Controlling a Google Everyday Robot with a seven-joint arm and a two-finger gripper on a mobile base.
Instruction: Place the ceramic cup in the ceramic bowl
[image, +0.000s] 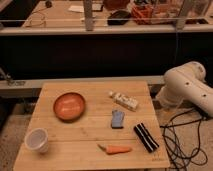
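The ceramic cup (37, 140), small and white, stands upright at the front left corner of the wooden table (90, 130). The ceramic bowl (69, 106), shallow and orange-brown, sits behind it and a little to the right, at the table's middle left. The two are apart, and the bowl is empty. The white rounded arm housing (186, 90) shows, just off the table's right edge. My gripper is in view.
On the table's right half lie a white packet (124, 101), a blue object (118, 119), a black striped object (146, 137) and an orange carrot-shaped object (116, 149). Black cables (182, 142) lie on the floor to the right. A cluttered counter (105, 20) runs behind.
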